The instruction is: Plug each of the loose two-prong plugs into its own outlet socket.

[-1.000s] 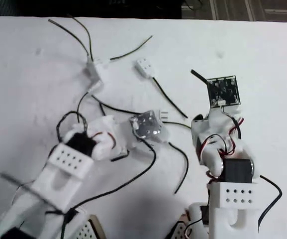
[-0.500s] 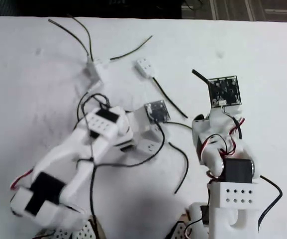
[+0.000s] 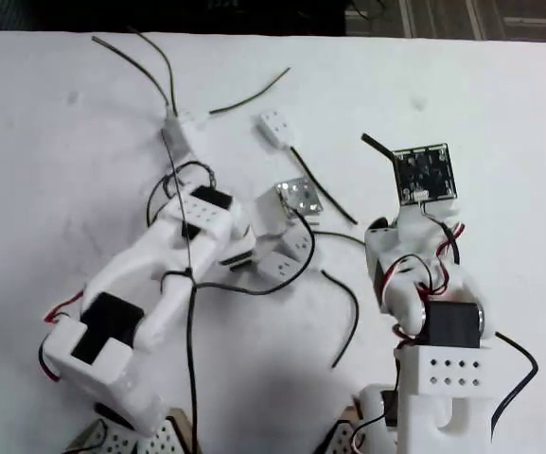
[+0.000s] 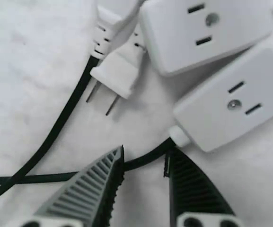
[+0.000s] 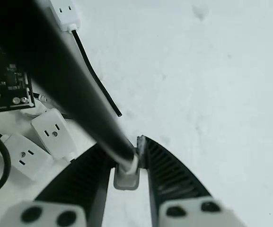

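Note:
A loose white two-prong plug (image 4: 116,78) lies on the table, its prongs pointing toward my left gripper (image 4: 143,156). That gripper is open just short of it, and a black cord (image 4: 56,137) runs across between its fingers. Two white outlet sockets (image 4: 207,30) (image 4: 235,101) lie side by side right beside the plug. My right gripper (image 5: 129,151) is shut on another white plug (image 5: 127,174), whose black cord (image 5: 56,71) rises toward the camera. In the high view the left arm (image 3: 197,222) lies at the two centre sockets (image 3: 287,255), with the right arm (image 3: 424,175) at the right.
A third socket (image 3: 277,126) with a black cord lies at the back centre, and also appears as the far socket (image 5: 65,12) in the right wrist view. A white connector (image 3: 183,128) with several black wires sits at the back left. Loose cords (image 3: 348,312) cross the middle. Open table lies at the far right.
My left arm has swung from the near left toward the centre and now stands over the two sockets. The right arm has kept still with its plug.

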{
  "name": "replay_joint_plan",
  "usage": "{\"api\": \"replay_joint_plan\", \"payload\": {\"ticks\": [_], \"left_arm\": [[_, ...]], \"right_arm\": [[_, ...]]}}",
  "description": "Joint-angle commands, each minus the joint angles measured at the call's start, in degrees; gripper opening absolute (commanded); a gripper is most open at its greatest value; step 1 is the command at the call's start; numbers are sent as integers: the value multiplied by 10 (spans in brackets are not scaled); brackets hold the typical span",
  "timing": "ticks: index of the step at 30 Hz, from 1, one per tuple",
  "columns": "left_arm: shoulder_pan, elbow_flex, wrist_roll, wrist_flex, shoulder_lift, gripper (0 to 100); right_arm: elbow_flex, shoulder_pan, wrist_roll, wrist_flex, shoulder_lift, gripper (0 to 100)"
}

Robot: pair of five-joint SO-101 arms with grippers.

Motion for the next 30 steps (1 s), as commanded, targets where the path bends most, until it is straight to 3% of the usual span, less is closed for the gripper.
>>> {"api": "replay_joint_plan", "payload": {"ticks": [1,5,15,23,30], "left_arm": [[4,-20,-4,13,-2,107],[12,-19,-4,31,-7,15],[23,-29,1,94,-54,22],[22,-28,3,264,-219,22],[18,-31,16,429,-275,22]], "right_arm": [[-5,1,7,-10,-1,18],[-5,3,7,-10,-2,18],[-6,3,7,-9,-2,18],[-7,2,8,-9,-2,18],[-7,1,8,-8,-2,18]]}}
